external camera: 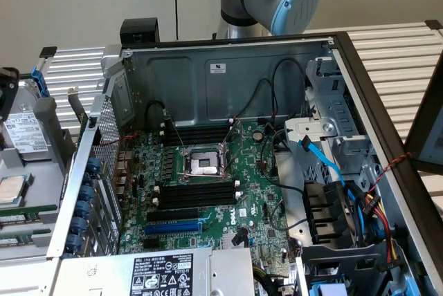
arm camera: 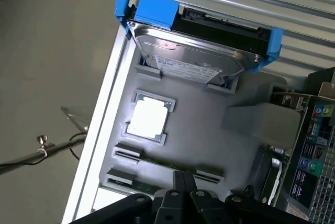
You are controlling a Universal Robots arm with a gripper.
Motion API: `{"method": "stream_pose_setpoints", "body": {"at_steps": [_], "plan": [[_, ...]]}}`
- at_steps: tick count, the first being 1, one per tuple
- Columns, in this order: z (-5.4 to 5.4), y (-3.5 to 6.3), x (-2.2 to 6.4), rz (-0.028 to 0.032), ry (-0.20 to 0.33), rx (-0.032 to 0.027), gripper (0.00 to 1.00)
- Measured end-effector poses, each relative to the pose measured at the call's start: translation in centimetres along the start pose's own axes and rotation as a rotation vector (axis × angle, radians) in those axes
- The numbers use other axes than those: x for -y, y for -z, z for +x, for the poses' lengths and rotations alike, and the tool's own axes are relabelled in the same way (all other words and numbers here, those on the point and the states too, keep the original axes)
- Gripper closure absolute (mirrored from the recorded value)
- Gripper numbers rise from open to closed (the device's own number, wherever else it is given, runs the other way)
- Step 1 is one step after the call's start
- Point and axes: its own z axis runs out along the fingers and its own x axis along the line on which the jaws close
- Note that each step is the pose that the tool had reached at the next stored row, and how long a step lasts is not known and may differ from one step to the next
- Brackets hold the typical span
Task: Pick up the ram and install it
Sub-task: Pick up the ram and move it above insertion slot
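With the pincer (arm camera: 183, 179) tips pressed together right by the ram (arm camera: 159, 163), lying in the grey tray (arm camera: 209, 109) at eight o'clock in the exterior view, pushing down could chip or dislodge it.

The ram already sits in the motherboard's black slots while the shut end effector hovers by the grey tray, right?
No. The ram lies in the grey tray, near the shut end effector, as the wrist view shows; the motherboard's black slots stand empty.

Hand (arm camera: 183, 178) closed (beside ram (arm camera: 147, 186)) — grey tray (arm camera: 209, 109), processor (arm camera: 149, 119)
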Motion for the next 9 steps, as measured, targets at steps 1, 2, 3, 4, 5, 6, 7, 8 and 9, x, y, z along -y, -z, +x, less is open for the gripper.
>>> {"method": "stream_pose_setpoints", "body": {"at_steps": [1,2,3,4,5,6,7,8,9], "plan": [[0.0,-0.03,0.0,0.0003,0.018,-0.0012,0.89],[0.0,-0.09,0.0,0.0005,0.036,-0.0024,0.89],[0.0,-0.18,0.01,0.0008,0.054,-0.0032,0.89],[0.0,-0.29,0.02,0.001,0.072,-0.0042,0.89],[-0.01,-0.4,0.03,0.0013,0.091,-0.0054,0.89],[-0.01,-0.51,0.03,0.0016,0.109,-0.0065,0.89],[-0.01,-0.61,0.04,0.0019,0.127,-0.0075,0.89],[-0.01,-0.72,0.04,0.0021,0.145,-0.0086,0.88],[-0.01,-0.84,0.05,0.0024,0.164,-0.0097,0.82]]}}
